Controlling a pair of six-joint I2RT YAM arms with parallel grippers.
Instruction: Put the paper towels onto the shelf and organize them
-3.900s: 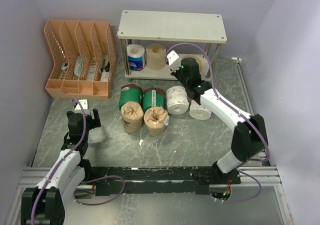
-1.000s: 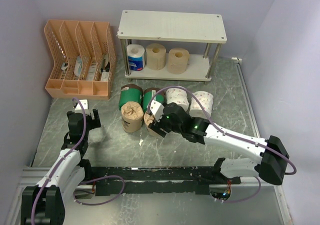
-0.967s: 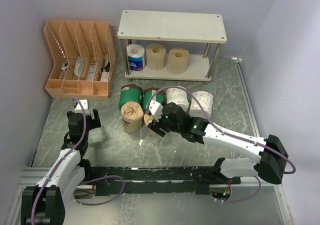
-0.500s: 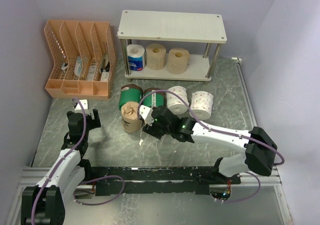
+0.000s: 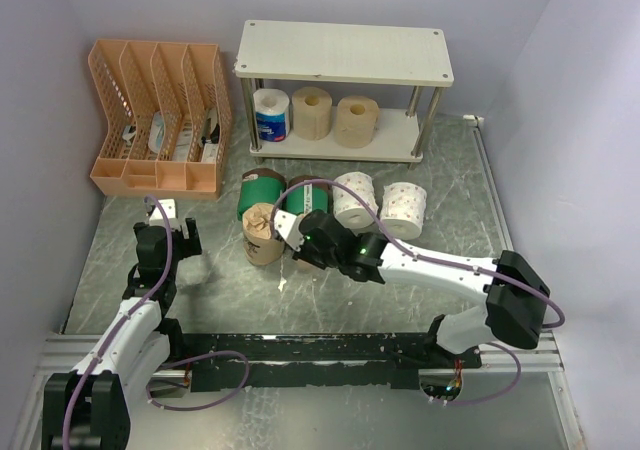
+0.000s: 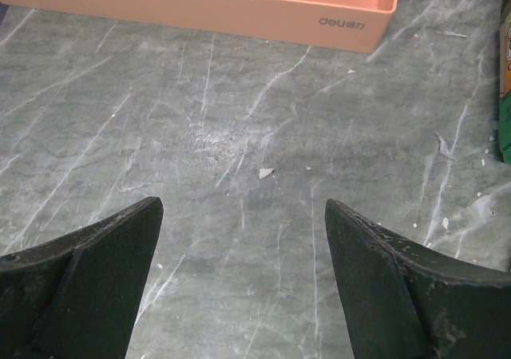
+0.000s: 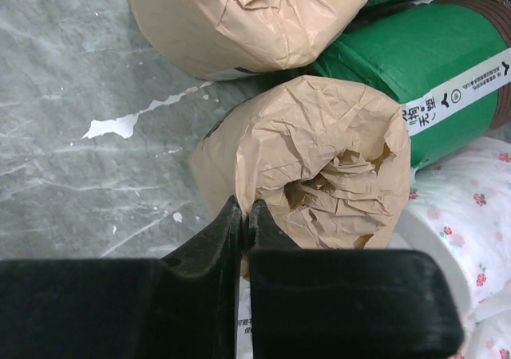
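Observation:
The shelf (image 5: pixel 343 52) stands at the back; its lower board holds a blue-and-white roll (image 5: pixel 271 115) and two tan rolls (image 5: pixel 312 112). On the table lie two green rolls (image 5: pixel 261 187), two brown-paper rolls (image 5: pixel 260 232) and two white patterned rolls (image 5: pixel 403 208). My right gripper (image 5: pixel 300 242) is over the right brown-paper roll and hides most of it. In the right wrist view the gripper (image 7: pixel 246 207) is shut, its tips against that roll's (image 7: pixel 335 159) crumpled end rim, with a green roll (image 7: pixel 431 64) behind. My left gripper (image 6: pixel 243 215) is open and empty over bare table.
An orange slotted file organizer (image 5: pixel 160 120) stands at the back left; its base also shows in the left wrist view (image 6: pixel 215 4). Walls close in the left, back and right sides. A black rail runs along the near edge (image 5: pixel 320 355).
My right arm has come from the shelf's lower board, where it left a tan roll, to the table rolls and slid left onto the right brown-paper roll. The left arm has not moved.

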